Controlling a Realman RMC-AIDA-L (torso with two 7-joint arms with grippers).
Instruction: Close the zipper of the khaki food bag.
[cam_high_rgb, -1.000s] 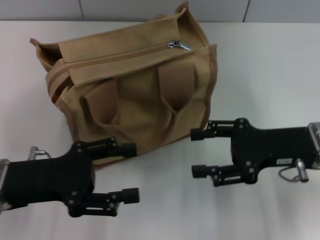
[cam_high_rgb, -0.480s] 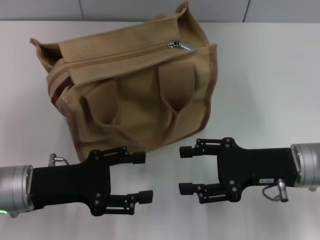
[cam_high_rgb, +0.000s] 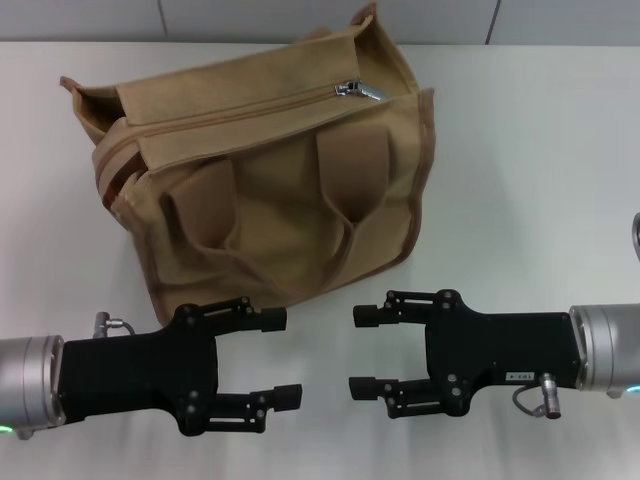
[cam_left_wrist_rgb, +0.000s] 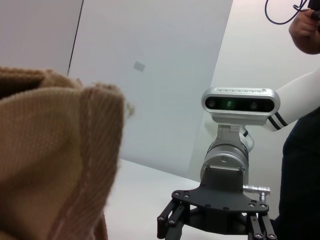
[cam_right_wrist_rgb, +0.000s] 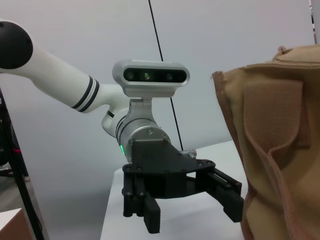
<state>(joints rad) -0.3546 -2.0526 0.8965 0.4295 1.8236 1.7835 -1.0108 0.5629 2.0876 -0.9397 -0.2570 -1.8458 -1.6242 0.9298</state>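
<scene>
The khaki food bag stands on the white table, its front with two loop handles facing me. Its zipper runs along the top flap, and the silver pull tab lies at the flap's right end. My left gripper is open, low at the front left, just in front of the bag's lower edge. My right gripper is open at the front right, facing the left one across a small gap. The bag's side fills part of the left wrist view and the right wrist view. Neither gripper touches the bag.
The white table stretches to the right of the bag and behind it to a grey wall. The right wrist view shows the left gripper open; the left wrist view shows the right gripper's fingers. A person's arm is at the right, beyond the right gripper.
Both arms have come down and inward. The left gripper has moved right, and the right gripper has moved left and lower. They now face each other in front of the bag.
</scene>
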